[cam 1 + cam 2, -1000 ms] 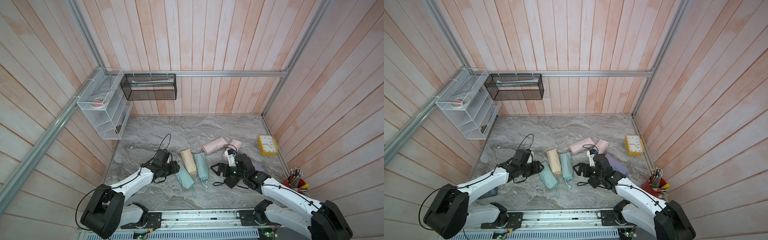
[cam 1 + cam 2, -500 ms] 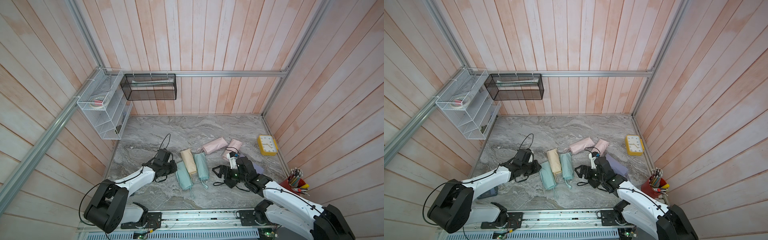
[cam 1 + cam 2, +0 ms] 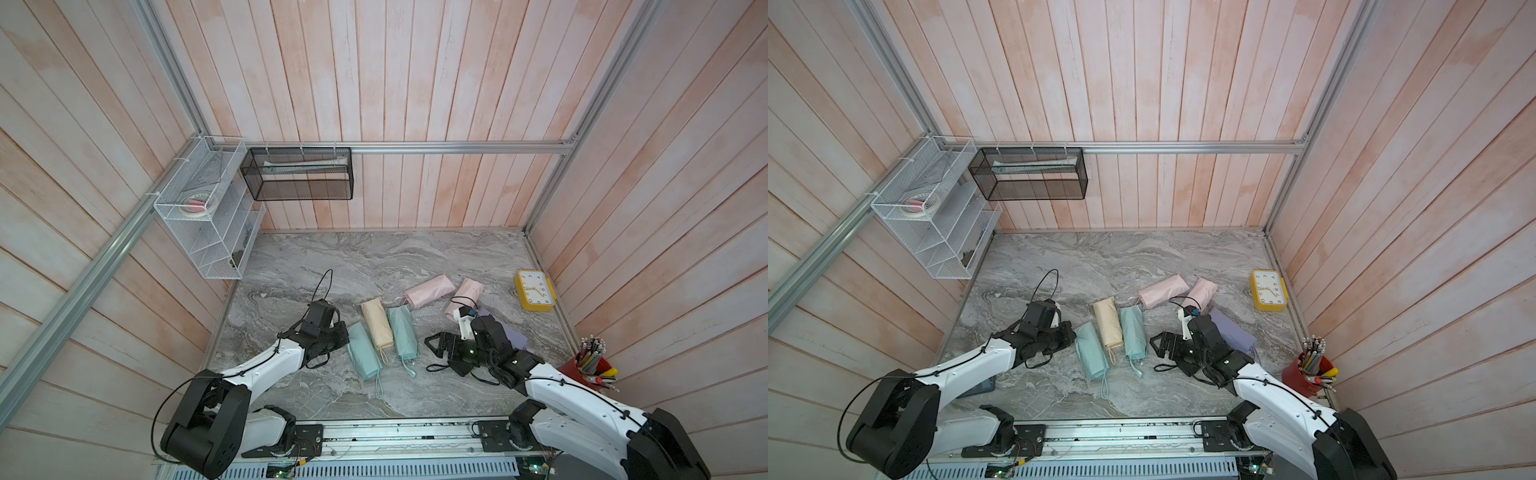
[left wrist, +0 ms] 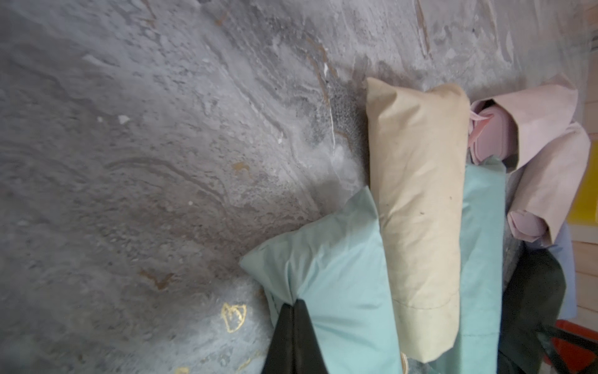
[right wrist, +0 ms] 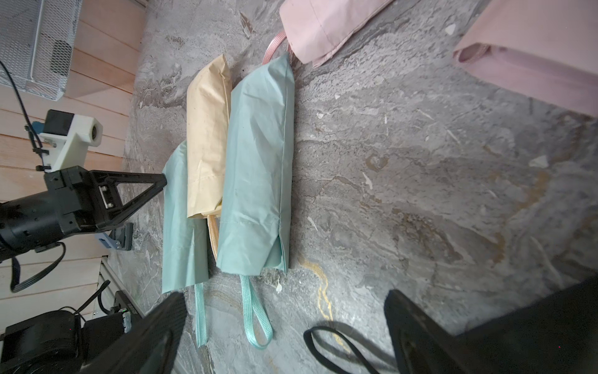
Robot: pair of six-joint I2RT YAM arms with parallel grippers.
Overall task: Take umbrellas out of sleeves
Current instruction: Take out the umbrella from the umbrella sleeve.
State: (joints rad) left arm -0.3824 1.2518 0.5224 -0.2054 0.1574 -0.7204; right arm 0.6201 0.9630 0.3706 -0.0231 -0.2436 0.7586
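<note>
Several sleeves lie filled in a row. From the left they are a mint sleeve (image 3: 363,351) (image 3: 1092,351), a cream-yellow one (image 3: 377,324) and a second mint one (image 3: 402,332). Two pink ones (image 3: 428,291) (image 3: 465,297) and a lavender one (image 3: 513,336) follow. The umbrellas are inside; only wrist cords (image 5: 255,317) and a pink handle (image 4: 495,132) poke out. My left gripper (image 3: 343,334) (image 4: 296,306) is shut on the left mint sleeve's closed end. My right gripper (image 3: 444,355) (image 5: 284,323) hangs open over the table beside a black cord loop (image 5: 323,340).
A yellow clock (image 3: 535,290) lies at the right wall. A red pen cup (image 3: 588,368) stands near the front right corner. A white wire rack (image 3: 208,216) and a black mesh basket (image 3: 299,174) hang on the walls at the back left.
My left gripper's jaws have closed on the end of the left mint sleeve. The right arm has shifted slightly and stays open.
</note>
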